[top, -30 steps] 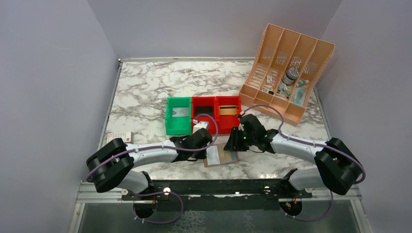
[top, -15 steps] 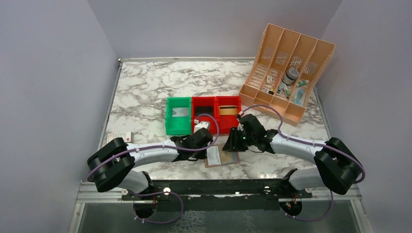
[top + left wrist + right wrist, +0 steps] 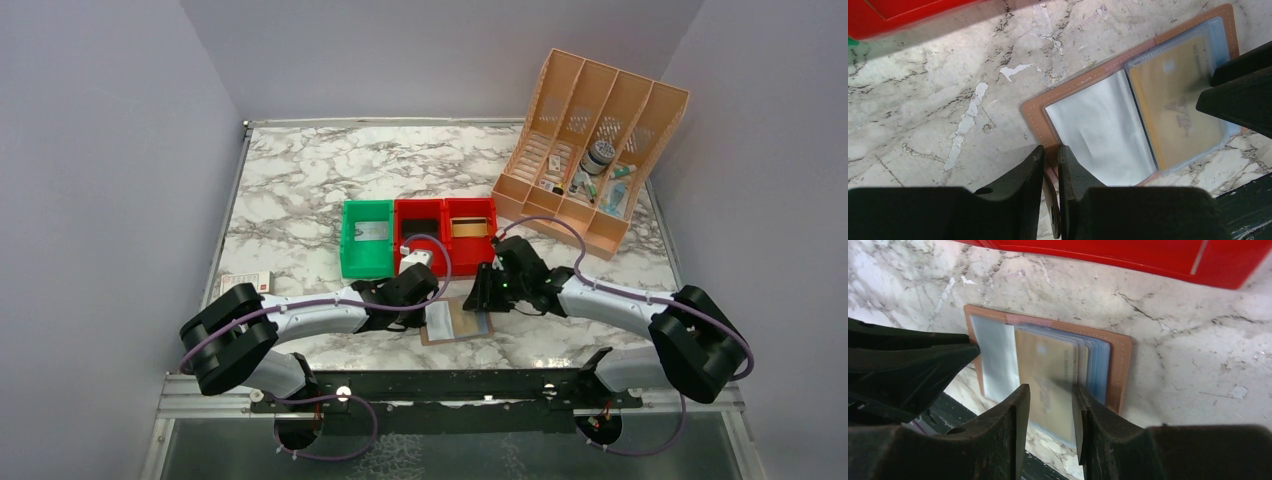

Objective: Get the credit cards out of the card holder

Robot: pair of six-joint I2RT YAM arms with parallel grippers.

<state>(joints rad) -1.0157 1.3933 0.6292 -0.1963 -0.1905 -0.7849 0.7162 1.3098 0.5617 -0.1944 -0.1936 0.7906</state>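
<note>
Holder point(image 3: 455, 322) is laid open on the table point(image 3: 300, 180) near its front edge, just before the red bins point(image 3: 445, 235), with a yellow card point(image 3: 1173, 115) seen in the right pocket. Its left edge is pinched by the left gripper point(image 3: 1050, 150), jaws almost closed on the brown leather. The right gripper point(image 3: 1049, 390) is set part open at the card's right edge; actual clamping cannot be told.
</note>
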